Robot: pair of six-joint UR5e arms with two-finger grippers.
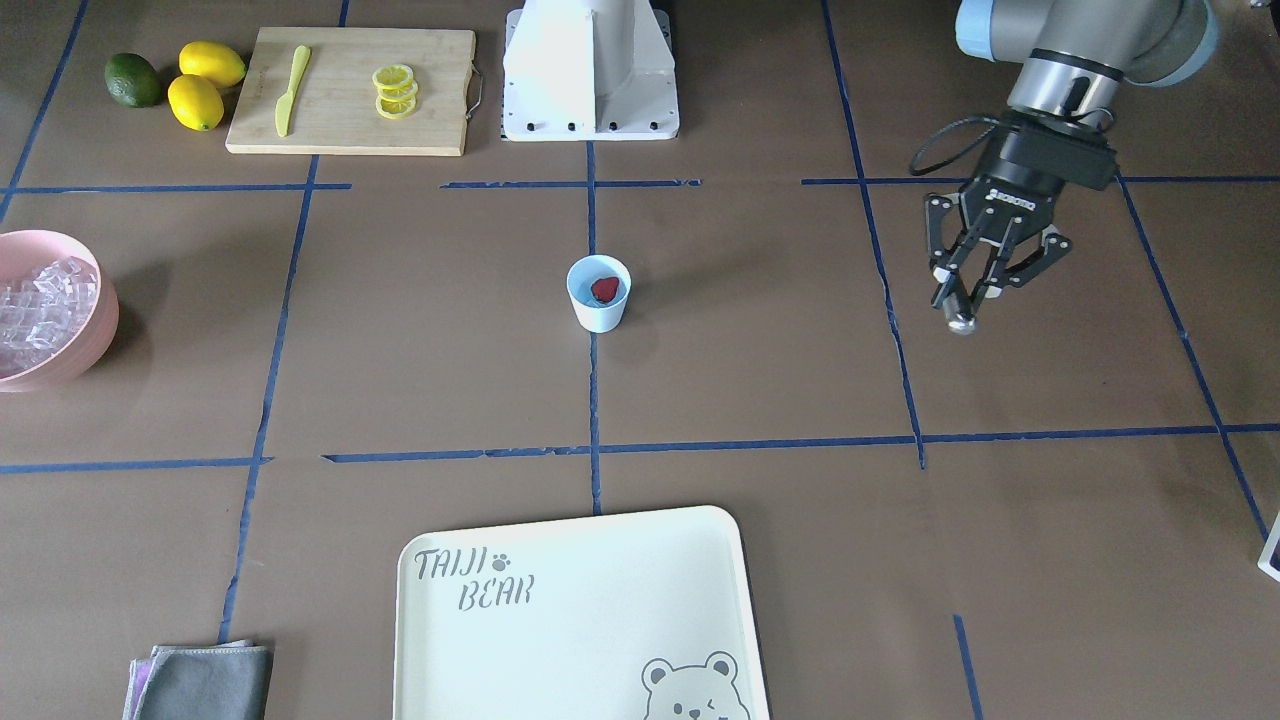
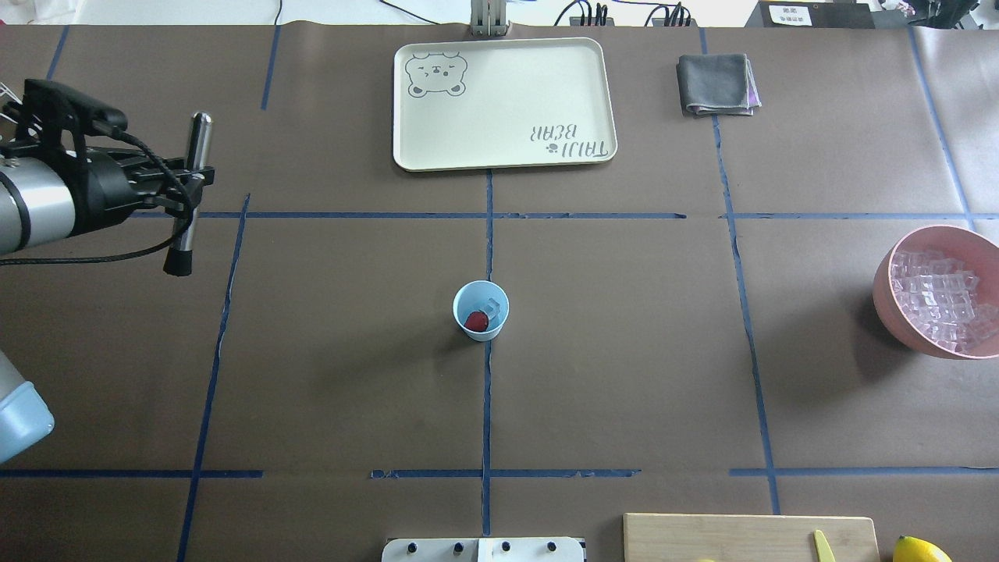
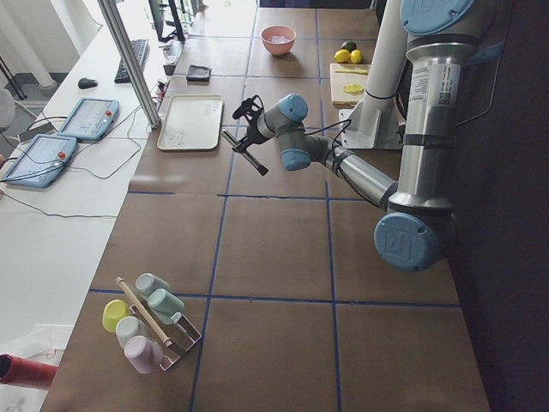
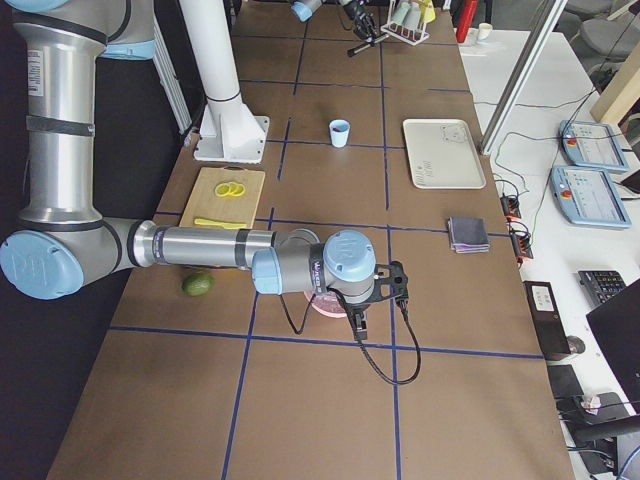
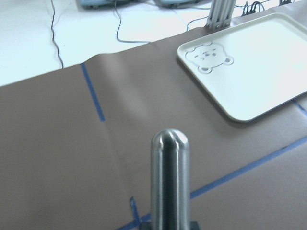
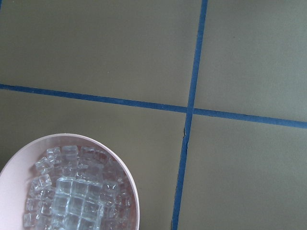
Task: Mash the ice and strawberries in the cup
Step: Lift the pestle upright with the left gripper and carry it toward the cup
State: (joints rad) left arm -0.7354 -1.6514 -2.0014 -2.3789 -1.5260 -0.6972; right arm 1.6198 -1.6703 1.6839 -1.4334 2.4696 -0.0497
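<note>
Holding is confirmed: steel muddler [image 2: 200, 136] is clamped crosswise in the left hand [image 1: 962, 295], well apart from the cup [image 2: 481, 311]. Cup is stood at the middle of the bench [image 2: 312, 351], strawberry [image 2: 476, 321] and apparently one ice cube [image 2: 492, 305] inside. The right hand [image 4: 358, 322] is hung over the pink bowl [image 2: 886, 290]; it is fully open. Risk: unsupported light cup could be tipped or skidded if the muddler is driven off-centre; ice could be ejected.
</note>
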